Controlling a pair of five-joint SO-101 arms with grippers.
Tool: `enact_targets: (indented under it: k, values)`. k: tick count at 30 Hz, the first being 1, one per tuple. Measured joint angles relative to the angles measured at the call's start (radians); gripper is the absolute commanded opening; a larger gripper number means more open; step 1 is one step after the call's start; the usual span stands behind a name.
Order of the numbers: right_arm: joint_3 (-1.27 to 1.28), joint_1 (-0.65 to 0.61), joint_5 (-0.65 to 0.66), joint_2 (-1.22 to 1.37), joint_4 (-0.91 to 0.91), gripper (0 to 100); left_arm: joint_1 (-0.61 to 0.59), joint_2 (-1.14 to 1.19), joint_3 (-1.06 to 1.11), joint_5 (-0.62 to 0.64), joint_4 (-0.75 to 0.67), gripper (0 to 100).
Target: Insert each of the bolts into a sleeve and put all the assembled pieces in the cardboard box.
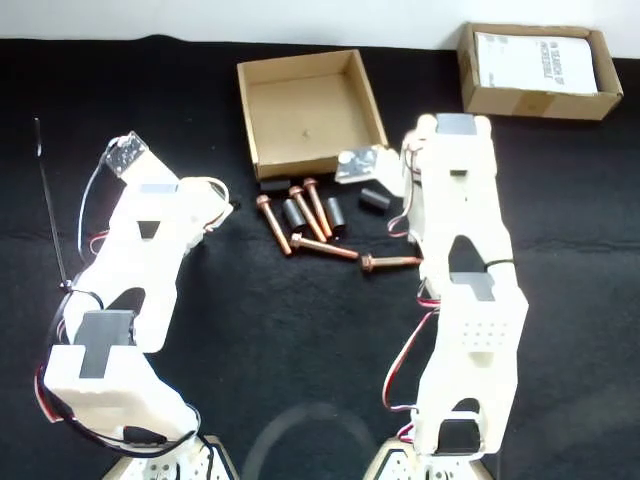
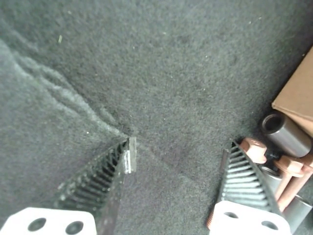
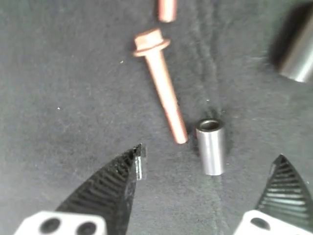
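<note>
Several copper bolts (image 1: 308, 212) and dark sleeves (image 1: 335, 212) lie loose on the black cloth in front of the open cardboard box (image 1: 262, 120). My right gripper (image 3: 210, 152) hangs open over this pile, near its right side (image 1: 385, 188). A grey sleeve (image 3: 211, 146) lies between its fingers, with a bolt (image 3: 161, 83) just beside it. My left gripper (image 2: 182, 143) is open over bare cloth at the pile's left (image 1: 228, 208). A bolt head (image 2: 253, 147) and a sleeve (image 2: 286, 133) lie just past one of its fingers (image 2: 244, 178).
A second cardboard box (image 1: 480, 85) holding a printed sheet stands at the back right. The open box's corner (image 2: 298, 98) is close to the left gripper. Black cloth (image 1: 290, 330) covers the table, with free room between the arms.
</note>
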Motion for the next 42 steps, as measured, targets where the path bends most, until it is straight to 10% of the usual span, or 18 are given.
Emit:
enact_targets:
  k: [23, 42]
  values:
    - [0.044, 0.008, 0.336, 0.006, -0.005, 36.8, 0.0, 0.0, 0.0, 0.0, 0.0, 29]
    - [-0.239, 0.005, 0.305, 0.318, -0.089, 36.8, 0.0, 0.0, 0.0, 0.0, 0.0, 29]
